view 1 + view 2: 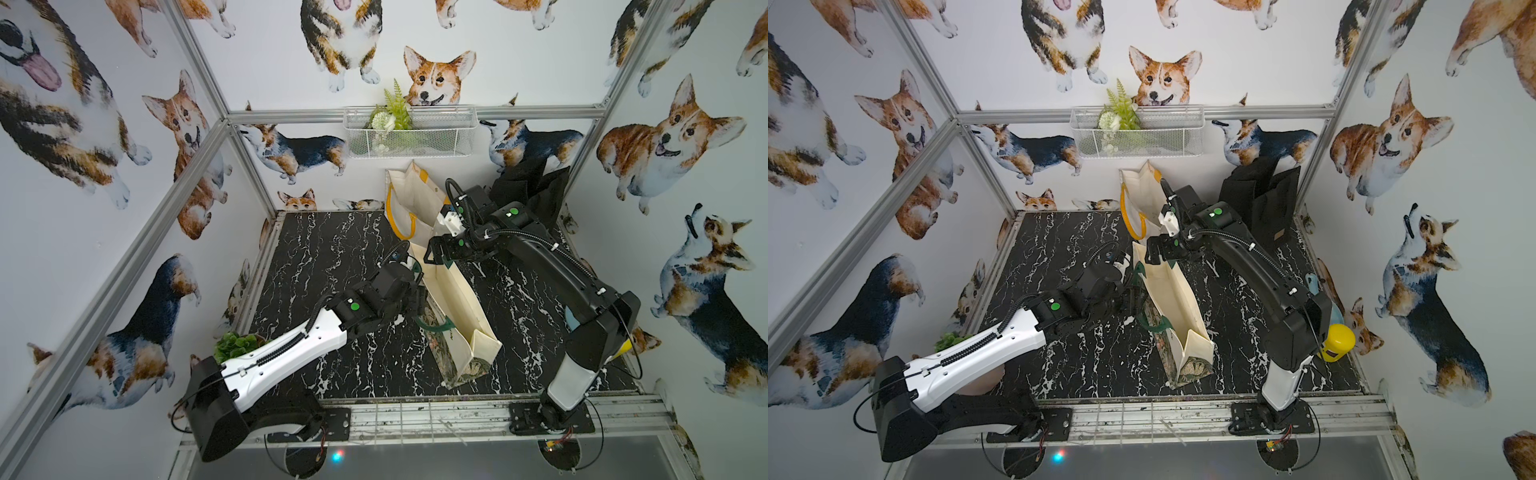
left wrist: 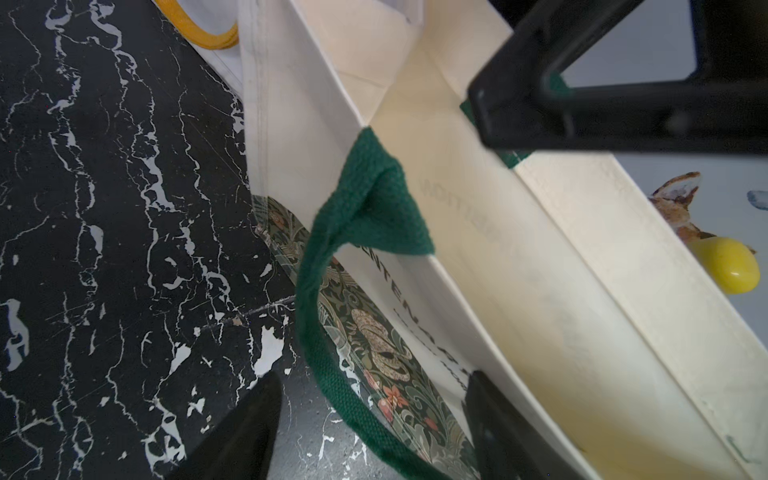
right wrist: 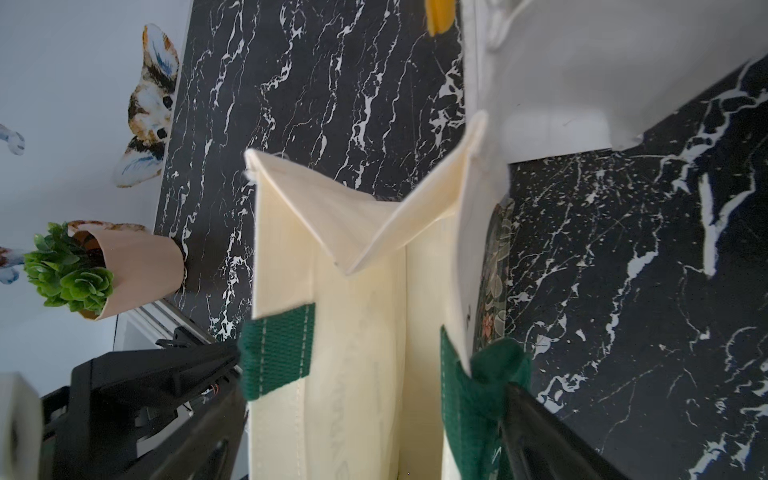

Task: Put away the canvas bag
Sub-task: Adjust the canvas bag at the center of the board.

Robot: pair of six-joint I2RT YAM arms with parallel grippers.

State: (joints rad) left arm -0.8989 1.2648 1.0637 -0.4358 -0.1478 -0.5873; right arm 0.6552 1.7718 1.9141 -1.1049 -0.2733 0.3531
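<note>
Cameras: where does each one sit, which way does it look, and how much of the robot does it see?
Top views: one stereo head, high up, looking steeply down at the canvas bag on the marble table; the left arm and right arm show nearly whole.
Left wrist: rides the left arm, looks past the open left gripper at the bag's green handle.
Right wrist: rides the right arm, looks through the open right gripper into the bag's mouth.
Shared: every view shows the bag and table.

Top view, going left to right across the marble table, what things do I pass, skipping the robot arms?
Left to right: potted plant → canvas bag with green handles → black bags → yellow container.
</note>
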